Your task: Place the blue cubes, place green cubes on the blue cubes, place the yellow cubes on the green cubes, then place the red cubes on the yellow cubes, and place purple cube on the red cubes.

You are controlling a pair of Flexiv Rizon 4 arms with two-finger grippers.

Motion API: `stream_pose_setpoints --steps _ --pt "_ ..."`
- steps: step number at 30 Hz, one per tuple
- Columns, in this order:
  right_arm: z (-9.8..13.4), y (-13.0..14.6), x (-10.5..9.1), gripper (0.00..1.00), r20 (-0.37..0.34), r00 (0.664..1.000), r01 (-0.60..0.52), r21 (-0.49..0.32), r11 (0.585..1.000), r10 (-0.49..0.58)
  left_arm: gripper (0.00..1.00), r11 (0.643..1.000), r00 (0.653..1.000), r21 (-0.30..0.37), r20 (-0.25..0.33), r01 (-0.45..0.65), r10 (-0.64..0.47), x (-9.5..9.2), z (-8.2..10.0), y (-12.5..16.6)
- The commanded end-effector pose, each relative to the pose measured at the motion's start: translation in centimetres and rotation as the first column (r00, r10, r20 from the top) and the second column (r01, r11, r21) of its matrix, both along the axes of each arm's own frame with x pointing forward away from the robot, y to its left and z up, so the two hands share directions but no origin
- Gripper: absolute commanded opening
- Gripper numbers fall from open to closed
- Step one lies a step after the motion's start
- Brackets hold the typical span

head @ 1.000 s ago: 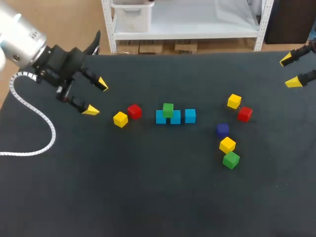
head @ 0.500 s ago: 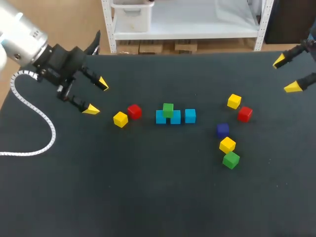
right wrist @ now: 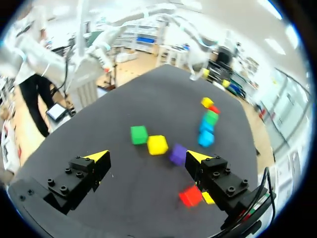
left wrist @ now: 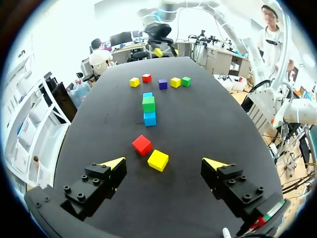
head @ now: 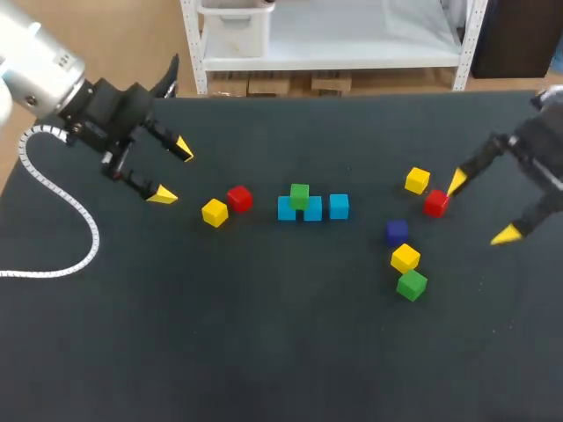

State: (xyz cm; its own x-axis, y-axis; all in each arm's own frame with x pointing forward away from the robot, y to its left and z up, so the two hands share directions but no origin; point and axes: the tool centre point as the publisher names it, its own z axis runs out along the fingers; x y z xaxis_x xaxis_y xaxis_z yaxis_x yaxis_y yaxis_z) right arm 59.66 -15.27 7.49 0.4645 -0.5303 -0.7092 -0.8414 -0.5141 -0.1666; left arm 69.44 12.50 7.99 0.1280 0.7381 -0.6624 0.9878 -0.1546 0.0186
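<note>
Cubes lie scattered on the dark table (head: 264, 352). Near its middle three blue cubes (head: 312, 211) stand in a row, with small gaps between them. A green cube (head: 300, 195) rests on top of the two on the left arm's side.

Toward the left arm (head: 48, 79), a red cube (head: 239, 198) and a yellow cube (head: 214, 212) lie close together, near the blue row. The left jaws are wide open and empty. In the left wrist view these two cubes lie just ahead of the jaws, between the lines of the two fingers.

On the other side five more cubes are loose on the table: a far yellow cube (head: 417, 180), a second red cube (head: 435, 203), a purple cube (head: 397, 231), a near yellow cube (head: 405, 258) and a loose green cube (head: 411, 284), the last two nearly touching. The right arm (head: 541, 145) reaches in over this group. The right jaws are spread wide and hold nothing. One yellow tip is just beside the second red cube; whether it touches cannot be told.
</note>
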Motion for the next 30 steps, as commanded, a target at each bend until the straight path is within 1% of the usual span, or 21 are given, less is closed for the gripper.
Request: stream_pose_setpoints --steps 1,3,4,6,7,13,17,21,26,30 --pt "-2.6 1.7 -0.7 1.0 0.025 0.96 -0.279 0.079 0.957 0.277 1.0 1.0 1.0 0.001 -0.001 0.002 -0.002 0.1 0.0 0.0" --pt "-3.5 2.1 -1.0 1.0 0.017 0.964 -0.266 0.08 0.961 0.265 1.0 1.0 1.0 0.001 -0.001 0.002 -0.002 0.1 0.0 0.0" --pt "-3.9 2.2 -1.2 1.0 0.011 0.963 -0.268 0.101 0.958 0.268 1.0 1.0 1.0 0.001 -0.001 0.002 -0.002 0.1 0.0 0.0" --pt "-4.7 2.4 -1.4 1.0 -0.001 0.967 -0.254 0.099 0.962 0.255 1.0 1.0 1.0 0.001 -0.001 0.002 -0.002 0.1 0.0 0.0" --pt "-4.9 2.5 -1.5 1.0 -0.008 0.966 -0.256 0.114 0.96 0.258 1.0 1.0 1.0 0.001 -0.001 0.002 -0.002 0.1 0.0 0.0" --pt "-6.3 2.4 -1.8 1.0 -0.045 0.971 -0.229 0.112 0.967 0.236 1.0 1.0 1.0 0.001 -0.001 0.002 -0.002 0.1 0.0 0.0" --pt "-6.7 2.1 -2.5 1.0 -0.083 0.972 -0.211 0.109 0.971 0.22 1.0 1.0 1.0 0.001 -0.001 0.002 -0.002 0.1 0.0 0.0" --pt "-6.6 1.9 -3.7 1.0 -0.109 0.971 -0.202 0.107 0.974 0.213 1.0 1.0 1.0 0.001 -0.001 0.002 -0.002 0.1 0.0 0.0" --pt "-6.9 1.8 -5.1 1.0 -0.156 0.967 -0.183 0.116 0.976 0.199 1.0 1.0 1.0 0.001 -0.001 0.002 -0.002 0.1 0.0 0.0" --pt "-7.2 2.0 -5.7 1.0 -0.19 0.962 -0.172 0.131 0.976 0.195 1.0 1.0 1.0 0.001 -0.001 0.002 -0.002 0.1 0.0 0.0"
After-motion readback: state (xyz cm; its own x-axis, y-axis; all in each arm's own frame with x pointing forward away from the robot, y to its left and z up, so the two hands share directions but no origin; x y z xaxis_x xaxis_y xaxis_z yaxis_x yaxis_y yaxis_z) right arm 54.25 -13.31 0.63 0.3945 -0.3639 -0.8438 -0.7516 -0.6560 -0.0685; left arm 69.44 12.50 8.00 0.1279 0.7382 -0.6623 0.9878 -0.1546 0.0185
